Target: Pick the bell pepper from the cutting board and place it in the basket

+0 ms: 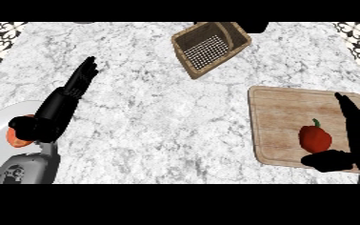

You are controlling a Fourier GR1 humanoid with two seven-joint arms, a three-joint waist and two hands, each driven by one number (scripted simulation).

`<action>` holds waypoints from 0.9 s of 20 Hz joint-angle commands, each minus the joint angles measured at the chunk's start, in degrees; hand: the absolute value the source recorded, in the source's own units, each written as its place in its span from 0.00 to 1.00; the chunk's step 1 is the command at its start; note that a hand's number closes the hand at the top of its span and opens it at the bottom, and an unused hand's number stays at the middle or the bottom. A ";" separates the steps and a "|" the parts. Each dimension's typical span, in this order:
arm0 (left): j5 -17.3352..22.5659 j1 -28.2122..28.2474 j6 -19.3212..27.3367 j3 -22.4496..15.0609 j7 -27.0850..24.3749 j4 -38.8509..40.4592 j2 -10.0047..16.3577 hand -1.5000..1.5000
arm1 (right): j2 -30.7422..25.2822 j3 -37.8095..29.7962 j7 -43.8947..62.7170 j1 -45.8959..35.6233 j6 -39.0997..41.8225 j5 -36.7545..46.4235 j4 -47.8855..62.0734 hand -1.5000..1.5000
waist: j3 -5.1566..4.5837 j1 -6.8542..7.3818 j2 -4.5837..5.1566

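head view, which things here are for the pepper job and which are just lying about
For the job: bell pepper, cutting board under it, basket, right hand beside the pepper.
Just lying about: white plate, orange-red item on it, left hand resting open at the left.

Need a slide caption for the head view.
Right robot hand open beside red bell pepper on wooden cutting board; brown woven basket stands empty.

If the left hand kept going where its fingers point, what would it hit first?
Probably nothing: the left hand points across bare counter; the basket lies well right of that line.
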 commanded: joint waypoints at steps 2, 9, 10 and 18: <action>-0.78 2.01 -0.54 0.49 1.52 -3.37 -0.93 0.50 | 2.82 0.12 -4.32 1.31 -3.91 4.22 5.30 0.00 | 0.02 0.06 -0.02; -0.05 -3.33 -3.61 3.66 -1.63 5.25 -0.63 0.50 | 4.49 -0.02 0.00 -1.88 1.11 5.68 6.53 0.00 | 0.00 -0.10 0.02; -2.06 -0.25 -0.80 0.51 3.04 -2.99 -3.00 0.50 | 3.23 -2.11 -2.57 -4.03 0.95 4.82 10.98 0.00 | 0.01 0.11 -0.01; -4.12 -1.04 -1.47 2.15 -1.99 2.46 -3.78 0.50 | 5.41 -3.98 -7.33 -2.70 -0.03 3.98 14.49 0.00 | 0.00 -0.04 0.02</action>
